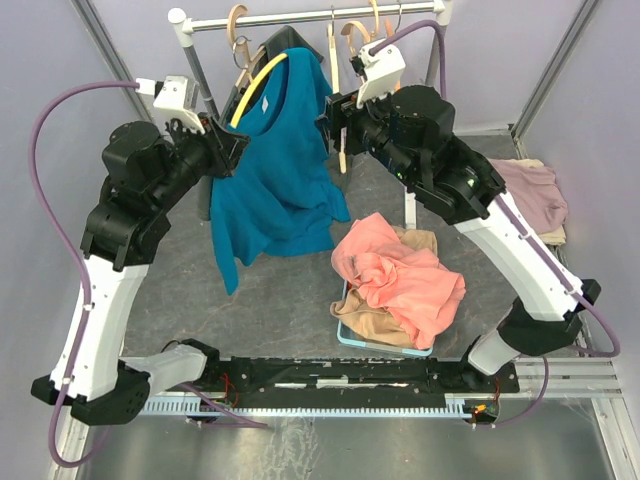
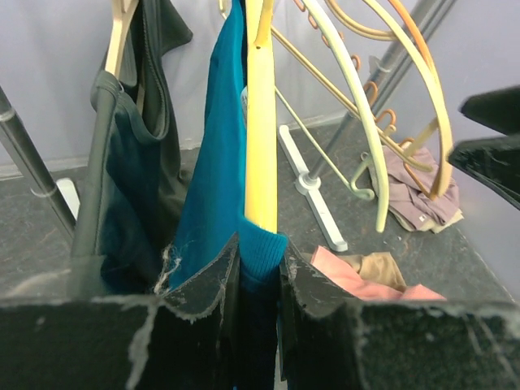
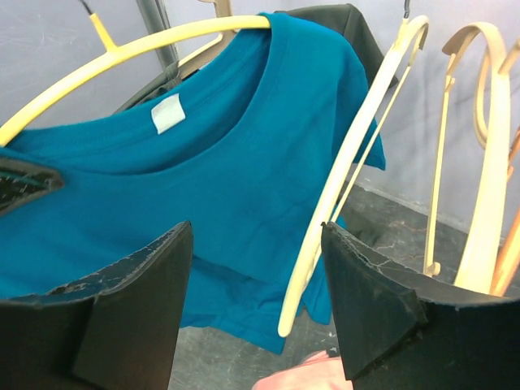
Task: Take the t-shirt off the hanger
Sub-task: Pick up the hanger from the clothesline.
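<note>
The left gripper [image 2: 260,272] is pinched narrow on a fold of the teal t-shirt [image 2: 213,171], just under the tip of the yellow hanger [image 2: 261,122] that carries it. The right gripper [image 3: 256,268] stands with its jaws wide apart and clamps nothing; the t-shirt's collar and chest spread just beyond its fingers, with a pale empty hanger [image 3: 341,171] crossing the gap in its wrist view. From above, the t-shirt hangs between the two grippers on the yellow hanger, below the clothes rail [image 1: 300,17].
</note>
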Controlling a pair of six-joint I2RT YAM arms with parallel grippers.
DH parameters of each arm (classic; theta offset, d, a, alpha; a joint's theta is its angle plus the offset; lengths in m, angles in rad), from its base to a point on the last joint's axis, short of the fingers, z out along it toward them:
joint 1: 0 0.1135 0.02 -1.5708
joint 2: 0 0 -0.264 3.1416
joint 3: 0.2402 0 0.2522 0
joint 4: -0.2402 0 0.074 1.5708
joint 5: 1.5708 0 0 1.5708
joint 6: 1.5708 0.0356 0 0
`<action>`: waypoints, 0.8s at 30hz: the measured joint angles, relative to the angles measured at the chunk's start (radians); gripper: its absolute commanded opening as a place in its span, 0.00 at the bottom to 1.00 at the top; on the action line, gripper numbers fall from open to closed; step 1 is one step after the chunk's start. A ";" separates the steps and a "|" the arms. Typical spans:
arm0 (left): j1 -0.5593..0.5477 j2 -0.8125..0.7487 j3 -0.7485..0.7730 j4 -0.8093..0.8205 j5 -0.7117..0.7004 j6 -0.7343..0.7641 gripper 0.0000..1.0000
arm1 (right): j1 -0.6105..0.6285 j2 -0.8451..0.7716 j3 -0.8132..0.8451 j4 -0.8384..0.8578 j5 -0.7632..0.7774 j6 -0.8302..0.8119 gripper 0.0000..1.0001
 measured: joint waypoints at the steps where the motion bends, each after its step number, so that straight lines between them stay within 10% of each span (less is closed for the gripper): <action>1: 0.000 -0.010 -0.006 -0.006 0.010 -0.008 0.03 | 0.000 0.010 0.007 -0.001 -0.001 0.005 0.70; 24: 0.000 -0.150 -0.076 -0.040 0.155 -0.032 0.03 | 0.000 0.201 0.166 0.022 0.013 0.070 0.54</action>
